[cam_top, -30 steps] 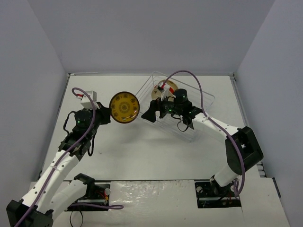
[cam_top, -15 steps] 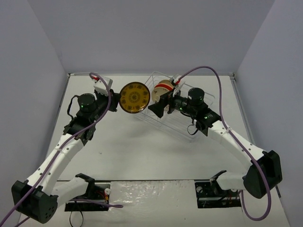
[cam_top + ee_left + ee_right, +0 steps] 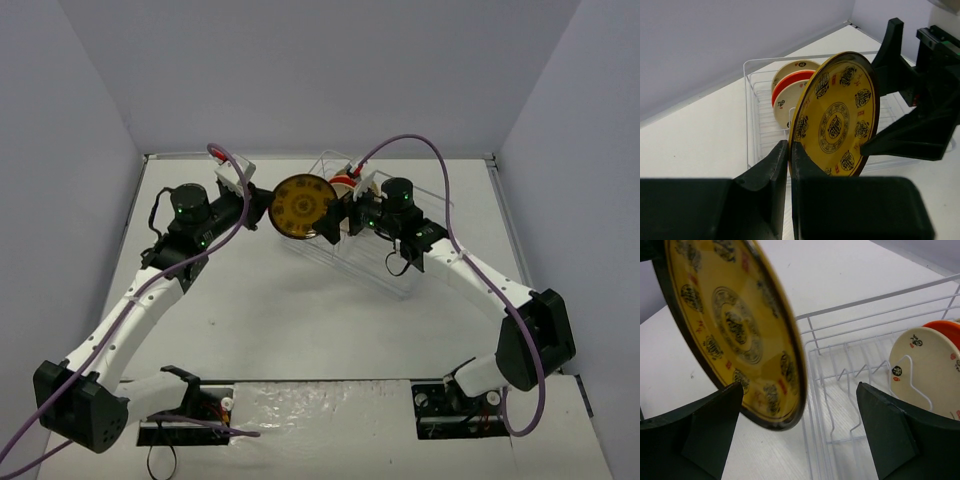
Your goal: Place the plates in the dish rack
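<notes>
My left gripper (image 3: 270, 209) is shut on the rim of the yellow plate with dark brown pattern (image 3: 303, 207) and holds it upright in the air at the left end of the wire dish rack (image 3: 405, 262). In the left wrist view the gripper (image 3: 790, 146) pinches the plate (image 3: 837, 120) at its lower left edge. My right gripper (image 3: 335, 221) is open, and its jaws straddle the plate's other edge (image 3: 735, 325) without closing on it. The rack (image 3: 865, 365) holds a cream plate (image 3: 922, 367) and an orange-red plate (image 3: 945, 330); another cream plate (image 3: 799, 66) stands behind them.
The rack (image 3: 754, 95) lies diagonally at the back right of the white table (image 3: 280, 310). Grey walls enclose the table on three sides. Upright wire prongs (image 3: 860, 372) stand bare at the rack's near end.
My left arm has carried the yellow plate to the right, up to the rack's end. My right gripper has come up to the plate, so its open jaws now straddle the plate's edge.
</notes>
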Robot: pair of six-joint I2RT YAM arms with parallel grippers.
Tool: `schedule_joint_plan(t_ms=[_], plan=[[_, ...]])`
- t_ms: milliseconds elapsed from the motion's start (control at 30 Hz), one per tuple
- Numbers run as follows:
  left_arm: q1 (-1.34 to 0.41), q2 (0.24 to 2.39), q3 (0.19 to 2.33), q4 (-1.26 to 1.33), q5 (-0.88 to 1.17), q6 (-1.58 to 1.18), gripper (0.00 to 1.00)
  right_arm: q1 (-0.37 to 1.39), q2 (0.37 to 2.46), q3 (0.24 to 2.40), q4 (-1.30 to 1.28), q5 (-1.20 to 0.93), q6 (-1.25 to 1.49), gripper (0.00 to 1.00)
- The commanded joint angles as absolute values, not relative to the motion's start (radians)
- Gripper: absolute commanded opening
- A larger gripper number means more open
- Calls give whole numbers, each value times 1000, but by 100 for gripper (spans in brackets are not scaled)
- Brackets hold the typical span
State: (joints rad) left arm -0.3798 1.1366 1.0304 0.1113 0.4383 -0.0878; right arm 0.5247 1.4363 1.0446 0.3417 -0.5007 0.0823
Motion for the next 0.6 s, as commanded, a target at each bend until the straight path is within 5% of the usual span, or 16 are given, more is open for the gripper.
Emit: schedule_joint_plan(t_ms=[0, 167, 467, 567], plan=[[-387, 1122, 1105, 248, 491, -84, 0, 492, 1459, 1105, 458, -566, 73, 85], [-387, 1133, 1102, 255, 506, -93, 0, 478, 1479, 1089, 534, -673, 69, 53], [-387, 1157, 1114, 247, 517, -101, 0, 466, 1474, 1077, 634, -808, 66, 24], [-387, 1157, 1112, 250, 513, -107, 0, 462, 1474, 1086, 636, -792, 84, 1]])
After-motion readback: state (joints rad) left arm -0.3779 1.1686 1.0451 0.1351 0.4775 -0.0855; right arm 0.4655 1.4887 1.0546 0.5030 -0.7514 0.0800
